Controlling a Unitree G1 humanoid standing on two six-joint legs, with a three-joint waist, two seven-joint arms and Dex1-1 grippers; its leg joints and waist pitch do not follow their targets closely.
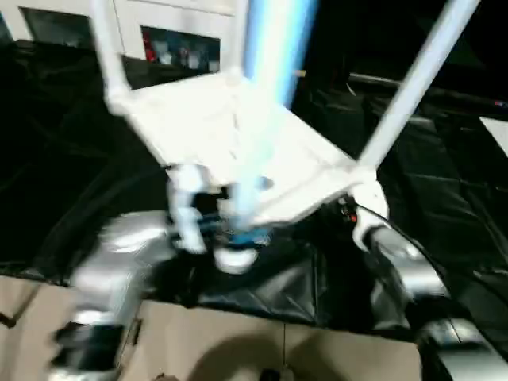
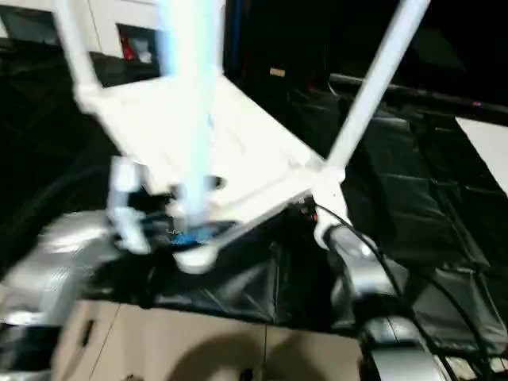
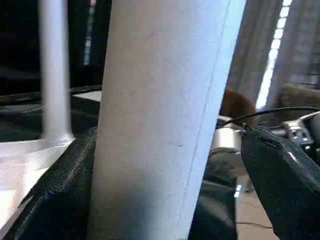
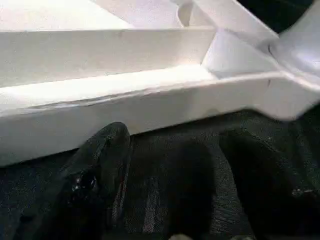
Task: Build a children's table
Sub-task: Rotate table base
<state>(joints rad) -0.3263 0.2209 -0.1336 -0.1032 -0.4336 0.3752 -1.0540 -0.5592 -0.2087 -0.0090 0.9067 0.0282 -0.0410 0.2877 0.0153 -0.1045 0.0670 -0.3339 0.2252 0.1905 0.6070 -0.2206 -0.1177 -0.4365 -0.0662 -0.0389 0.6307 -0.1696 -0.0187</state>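
The children's table was all white plastic and lay upside down and tilted over black sheeting, its ribbed underside facing up. 4 long tube legs rose from round corner sockets: 1 at the far left corner, 1 partly hidden at the far corner, 1 at the right corner, and 1 thick, blurred leg standing at the near corner.

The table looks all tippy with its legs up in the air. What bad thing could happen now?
The table sits tilted, upside down. The left gripper has wide fingers around the near leg, not squeezing, so that leg might lean or slip out of its socket. The right gripper is under the table's edge; a bump could tip it all.
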